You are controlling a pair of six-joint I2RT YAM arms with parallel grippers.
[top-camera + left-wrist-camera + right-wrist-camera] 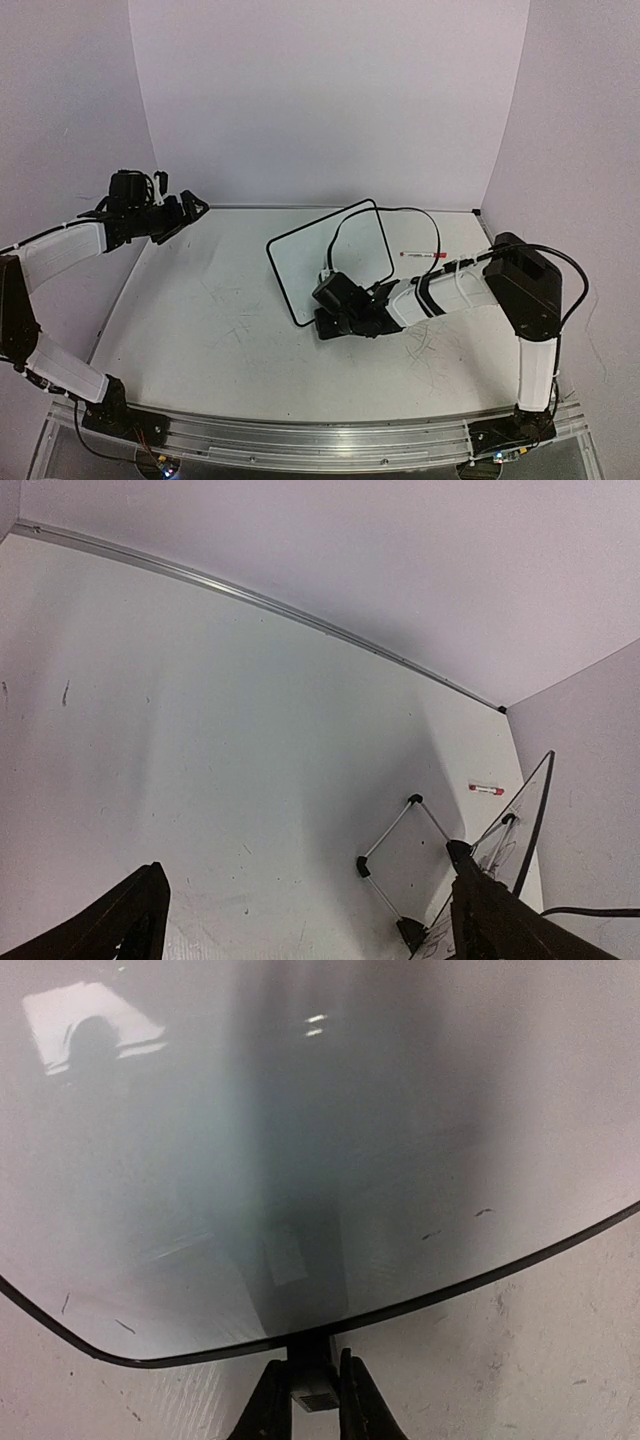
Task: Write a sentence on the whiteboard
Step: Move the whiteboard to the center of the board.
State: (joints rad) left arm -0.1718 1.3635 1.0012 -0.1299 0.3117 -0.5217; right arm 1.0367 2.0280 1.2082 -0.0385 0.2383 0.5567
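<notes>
From above, the board [300,265] lies askew on the tabletop [200,330], right of the middle. The right hand [325,290] meets its near edge, the arm reaching in low from the right, and a black cable [400,211] loops over the board's far corner. A red marker [422,255] lies just right of the board, not touching it. The left hand [185,215] hangs raised at the far left, well apart from the board, released and gripping nothing. In the left wrist view, its two dark fingers [130,920] stand wide over bare tabletop. The board shows nearly edge-on at the right, leaning, with a thin wire stand [400,845] just beside it. In the right wrist view, the glossy board face fills the frame. There the fingers [268,1410] are clenched on a small piece at the board's black rim, so the right hand grasps the board.
</notes>
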